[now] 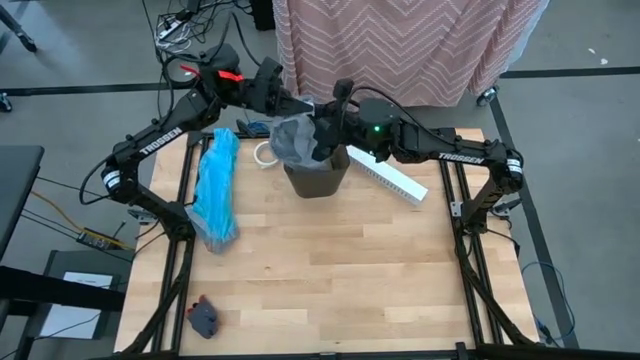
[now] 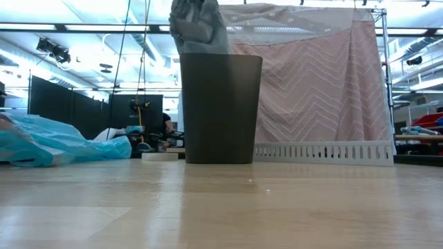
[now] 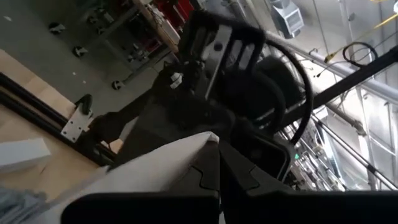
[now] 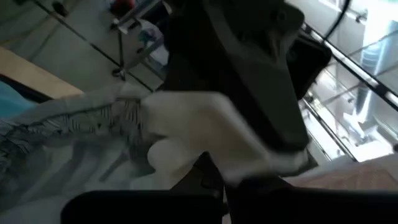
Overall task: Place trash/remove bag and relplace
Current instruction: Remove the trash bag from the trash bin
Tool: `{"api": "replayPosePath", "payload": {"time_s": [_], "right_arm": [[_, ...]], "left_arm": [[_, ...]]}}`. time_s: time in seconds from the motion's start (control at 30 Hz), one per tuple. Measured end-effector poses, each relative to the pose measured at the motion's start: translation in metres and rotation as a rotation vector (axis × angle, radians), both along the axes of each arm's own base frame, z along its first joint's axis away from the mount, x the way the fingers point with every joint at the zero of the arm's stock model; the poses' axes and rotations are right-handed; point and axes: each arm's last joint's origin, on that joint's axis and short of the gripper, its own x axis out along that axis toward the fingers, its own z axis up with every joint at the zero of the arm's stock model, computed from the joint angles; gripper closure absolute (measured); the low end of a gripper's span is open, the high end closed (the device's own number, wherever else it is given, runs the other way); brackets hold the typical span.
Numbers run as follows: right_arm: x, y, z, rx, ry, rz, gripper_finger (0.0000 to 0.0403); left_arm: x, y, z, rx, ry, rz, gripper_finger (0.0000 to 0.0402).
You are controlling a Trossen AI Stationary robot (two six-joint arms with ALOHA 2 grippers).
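A dark bin (image 1: 318, 178) (image 2: 220, 107) stands upright on the table's far middle. The light grey bag (image 1: 293, 140) (image 2: 197, 24) rises in a bunch out of the bin's mouth. My left gripper (image 1: 298, 108) (image 3: 219, 148) is above the bin's far left rim, shut on the bag. My right gripper (image 1: 322, 128) (image 4: 211, 167) is well above the bin's far left rim, also shut on the bag. The turquoise bag (image 1: 215, 188) (image 2: 55, 142) lies crumpled on the table left of the bin. No loose trash shows. My left gripper pinches the grey bag's upper edge (image 3: 186, 155) between its two fingers, coming slanting from the far left. The plastic is bunched; one layer or several, I cannot tell. The bag hangs below it into the bin. My right gripper pinches a bunched part of the bag's top (image 4: 186, 140) between its fingers, coming from the right, close against the left gripper. The bag's lower part stays inside the bin.
A white tape ring (image 1: 265, 153) lies left of the bin. A long white box (image 1: 388, 176) (image 2: 322, 152) lies slanted to the bin's right. A small dark object with red (image 1: 205, 318) sits near the near left corner. Bare wood fills the table's near half.
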Motion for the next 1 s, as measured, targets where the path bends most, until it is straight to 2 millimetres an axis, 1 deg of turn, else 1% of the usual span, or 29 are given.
{"api": "replayPosePath", "payload": {"time_s": [0.13, 0.2, 0.33, 0.63, 0.73, 0.87, 1.0], "right_arm": [[0.000, 0.000, -0.001, 0.018, -0.005, 0.013, 0.0403], [0.001, 0.001, -0.001, 0.035, -0.012, 0.037, 0.0403], [0.001, 0.002, 0.000, 0.070, -0.043, 0.084, 0.0403], [0.002, 0.003, 0.003, 0.089, -0.084, 0.108, 0.0403], [0.001, 0.004, 0.001, 0.121, -0.072, 0.145, 0.0403], [0.003, 0.007, -0.006, 0.163, -0.011, 0.224, 0.0403], [0.004, 0.009, -0.014, 0.182, 0.054, 0.228, 0.0403]], "left_arm": [[0.004, -0.002, -0.002, 0.013, -0.001, 0.020, 0.0401], [0.006, -0.003, 0.003, 0.027, -0.042, 0.054, 0.0401], [0.008, -0.009, 0.012, 0.040, -0.123, 0.061, 0.0401], [0.014, -0.015, 0.010, 0.034, -0.119, 0.054, 0.0401], [0.014, -0.015, 0.009, 0.032, -0.114, 0.048, 0.0401], [0.015, -0.014, 0.008, 0.026, -0.106, 0.055, 0.0401], [0.015, -0.014, 0.008, 0.025, -0.105, 0.043, 0.0401]]}}
